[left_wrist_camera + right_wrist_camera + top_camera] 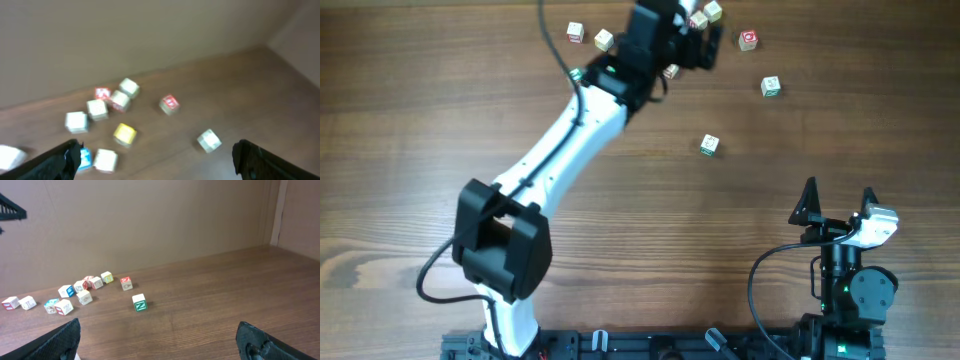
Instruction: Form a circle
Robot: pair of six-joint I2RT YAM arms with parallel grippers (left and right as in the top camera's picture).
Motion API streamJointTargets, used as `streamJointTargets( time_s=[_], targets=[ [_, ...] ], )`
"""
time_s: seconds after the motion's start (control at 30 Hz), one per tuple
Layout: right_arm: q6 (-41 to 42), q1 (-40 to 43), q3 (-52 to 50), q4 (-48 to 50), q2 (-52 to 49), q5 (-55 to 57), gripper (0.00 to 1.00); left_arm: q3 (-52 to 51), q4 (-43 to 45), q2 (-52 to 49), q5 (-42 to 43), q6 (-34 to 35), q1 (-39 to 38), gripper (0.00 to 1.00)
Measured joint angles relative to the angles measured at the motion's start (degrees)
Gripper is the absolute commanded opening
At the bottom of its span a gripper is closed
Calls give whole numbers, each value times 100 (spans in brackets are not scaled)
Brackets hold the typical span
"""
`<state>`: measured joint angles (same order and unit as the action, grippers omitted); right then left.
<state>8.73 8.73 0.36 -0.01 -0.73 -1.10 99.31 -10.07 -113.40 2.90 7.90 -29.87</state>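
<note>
Small pale wooden cubes with coloured printed faces lie scattered at the far edge of the table; no circle of them shows. My left gripper hangs open over the group at the top centre. In the blurred left wrist view a blue-faced cube and a white cube lie just inside the left finger, with a yellow cube behind them. Nothing is between the jaws of that gripper. My right gripper stands open and empty near its base, far from the cubes; a green-lettered cube lies ahead of it.
Loose cubes lie apart from the group: one red-faced, one green-faced, one at mid-table and two at the top left. The left arm crosses the table diagonally. A brown wall rises behind the table.
</note>
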Motion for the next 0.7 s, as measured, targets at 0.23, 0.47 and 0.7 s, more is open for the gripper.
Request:
streamJointTargets(
  time_s=[0.23,0.47,0.7],
  targets=[
    [0,0,0,-2,0,0,100,11,798,-837,184,229,555,100],
    [0,0,0,-2,0,0,100,0,1097,-1976,140,505,603,100],
    [0,0,0,0,0,0,100,-4,1172,-2022,-76,815,737,100]
  ],
)
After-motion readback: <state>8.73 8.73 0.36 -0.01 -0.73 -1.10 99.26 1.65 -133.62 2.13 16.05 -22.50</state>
